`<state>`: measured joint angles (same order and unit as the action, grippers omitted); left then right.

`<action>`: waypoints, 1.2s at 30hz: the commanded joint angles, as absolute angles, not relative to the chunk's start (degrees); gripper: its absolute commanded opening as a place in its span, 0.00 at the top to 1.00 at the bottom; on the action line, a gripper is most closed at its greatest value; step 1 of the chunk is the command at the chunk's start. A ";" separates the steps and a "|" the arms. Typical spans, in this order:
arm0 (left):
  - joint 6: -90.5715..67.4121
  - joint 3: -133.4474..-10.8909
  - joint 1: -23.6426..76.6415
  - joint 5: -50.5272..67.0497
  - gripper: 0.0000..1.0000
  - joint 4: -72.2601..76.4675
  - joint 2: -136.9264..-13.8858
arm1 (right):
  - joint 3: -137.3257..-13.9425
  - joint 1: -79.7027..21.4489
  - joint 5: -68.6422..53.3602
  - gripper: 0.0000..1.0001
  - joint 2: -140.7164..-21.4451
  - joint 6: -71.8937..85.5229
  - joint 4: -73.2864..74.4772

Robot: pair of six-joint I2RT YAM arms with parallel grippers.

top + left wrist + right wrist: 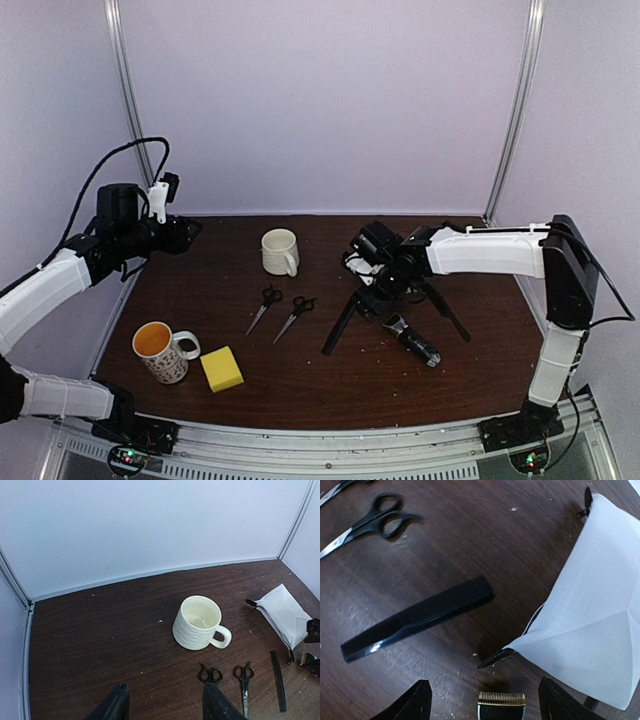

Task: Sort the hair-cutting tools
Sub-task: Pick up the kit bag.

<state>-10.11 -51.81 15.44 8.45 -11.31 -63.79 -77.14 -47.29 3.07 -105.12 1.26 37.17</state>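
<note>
Spread wide with nothing between its fingers, the right gripper (484,690) frames the gold-toothed head of the clipper (501,706) at the bottom edge of the right wrist view. One comb (417,617) lies left of centre, the white pouch (590,610) fills the right side, and one pair of scissors (370,522) sits upper left. In the top view the other pair (265,305) lies just left of it at centre, and a dark strip (447,312) lies right of the clipper. The left gripper (185,233), also parted and empty, hangs at the upper left, raised off the table (300,390).
</note>
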 commanded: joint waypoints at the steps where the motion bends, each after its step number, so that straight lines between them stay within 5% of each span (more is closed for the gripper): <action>1: -9.94 -51.86 15.72 7.16 0.48 -8.94 -64.38 | -81.21 -49.06 16.31 0.27 -109.98 15.09 41.04; 27: -10.04 -53.68 15.70 7.65 0.46 -11.42 -67.88 | -88.96 -51.33 23.83 0.54 -121.85 30.40 47.56; 30: -10.26 -54.11 15.73 8.45 0.46 -11.81 -68.41 | -88.75 -50.48 25.67 0.69 -122.43 29.67 46.02; 33: -10.65 -54.14 15.70 8.32 0.46 -11.90 -68.55 | -88.61 -50.02 28.43 1.00 -121.93 28.31 45.21; 36: -10.66 -54.08 15.71 8.92 0.47 -11.36 -68.20 | -84.38 -50.03 27.42 1.00 -115.24 21.83 40.17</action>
<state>-10.22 -52.18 15.44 7.66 -12.34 -68.31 -87.57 -50.39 24.64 -121.69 27.86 45.25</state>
